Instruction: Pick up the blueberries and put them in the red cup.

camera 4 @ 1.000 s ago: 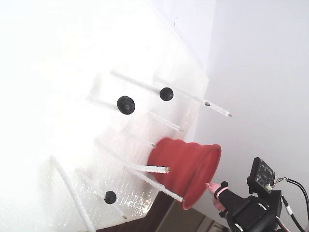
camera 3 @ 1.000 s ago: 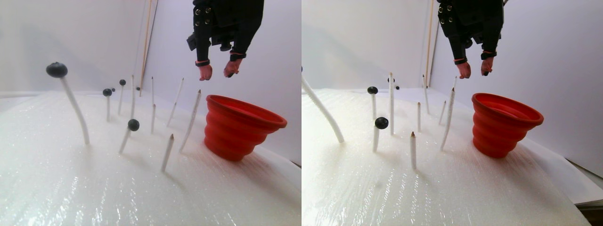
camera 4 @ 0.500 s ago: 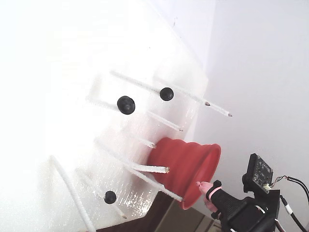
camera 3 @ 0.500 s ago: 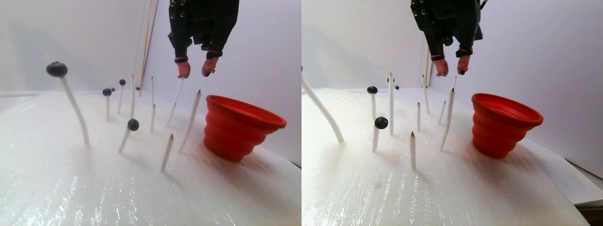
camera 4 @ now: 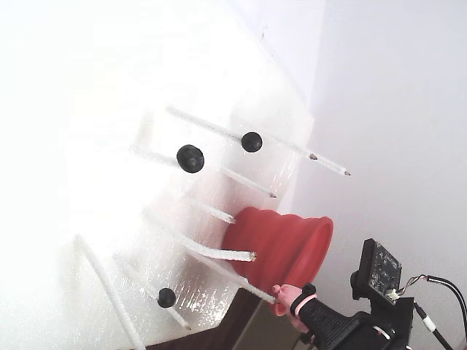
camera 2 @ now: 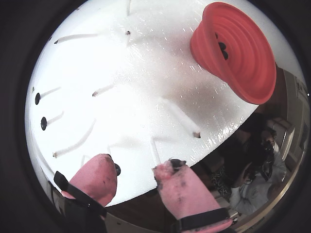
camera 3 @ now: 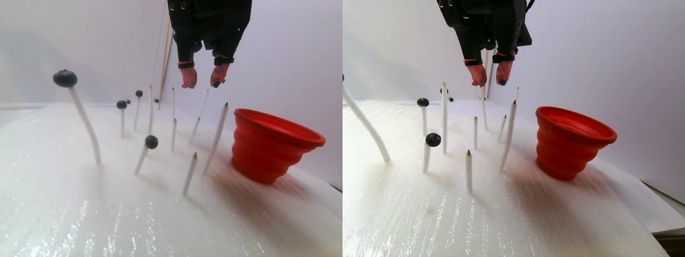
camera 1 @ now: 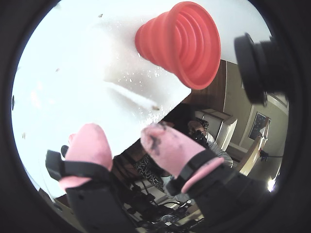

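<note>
Wrist view, gripper: the gripper shows two pink fingertips spread apart, nothing between them; the right pad carries dark smears.
Wrist view, cup: the red cup sits at the top, on the white foam pad, its wide rim turned to the right.
Wrist view, rod: one thin white rod lies between the cup and the fingertips.
Wrist view, other camera: the gripper has its jaws parted and empty, near the pad's near edge.
Wrist view, blueberries: two blueberries lie inside the red cup at upper right; two more sit on rod tips at the far left; one peeks beside the left fingertip.
Stereo pair view, gripper: the gripper hangs above the far rods, fingertips apart, well left of the red cup.
Stereo pair view, blueberries: berries top rods on the left, in the middle and farther back.
Fixed view, gripper: only one pink fingertip shows, at the lower right just below the rim of the red cup; jaw spacing cannot be told here.
Fixed view, blueberries: three blueberries sit on rods to the cup's left.
</note>
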### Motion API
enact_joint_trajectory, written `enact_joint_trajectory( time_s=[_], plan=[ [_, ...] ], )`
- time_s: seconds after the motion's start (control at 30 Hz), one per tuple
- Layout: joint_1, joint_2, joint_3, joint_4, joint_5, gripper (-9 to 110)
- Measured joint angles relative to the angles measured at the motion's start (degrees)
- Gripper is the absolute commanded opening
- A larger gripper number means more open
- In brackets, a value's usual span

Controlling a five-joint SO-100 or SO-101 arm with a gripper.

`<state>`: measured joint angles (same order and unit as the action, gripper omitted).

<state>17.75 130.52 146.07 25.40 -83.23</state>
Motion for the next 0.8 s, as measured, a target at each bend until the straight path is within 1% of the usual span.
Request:
enact_joint_trajectory(
  time_s=[0.8],
  plan=[
    [-6.8,6.9,9.2,0.0,6.4,16]
  ],
)
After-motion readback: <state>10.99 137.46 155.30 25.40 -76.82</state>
